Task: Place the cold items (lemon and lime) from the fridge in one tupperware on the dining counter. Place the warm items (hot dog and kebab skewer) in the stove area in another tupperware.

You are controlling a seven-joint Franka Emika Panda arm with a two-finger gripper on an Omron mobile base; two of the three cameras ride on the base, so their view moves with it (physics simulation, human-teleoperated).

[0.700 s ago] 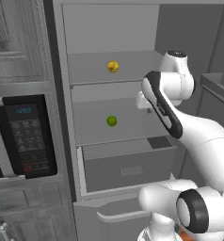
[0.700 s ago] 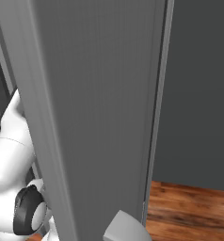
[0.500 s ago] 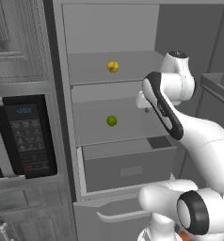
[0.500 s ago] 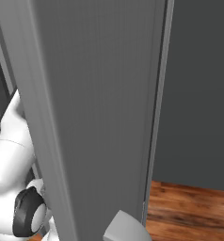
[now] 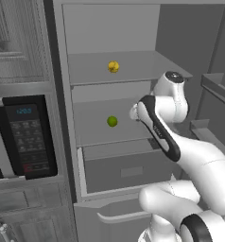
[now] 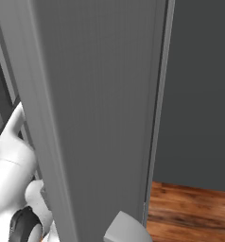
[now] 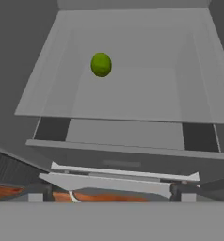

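The fridge (image 5: 133,28) stands open: the lemon (image 5: 113,66) sits on the upper shelf at top centre of the left base view, and the lime (image 5: 112,121) sits on the shelf below, at mid-frame. In the hand view the lime (image 7: 101,64) lies at upper left. The gripper (image 7: 111,196) is spread wide and holds nothing, well short of the lime.

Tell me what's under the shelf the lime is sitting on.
Under the lime's shelf is a drawer, pulled partly out. It looks empty; the hand view shows inside it over the front panel.
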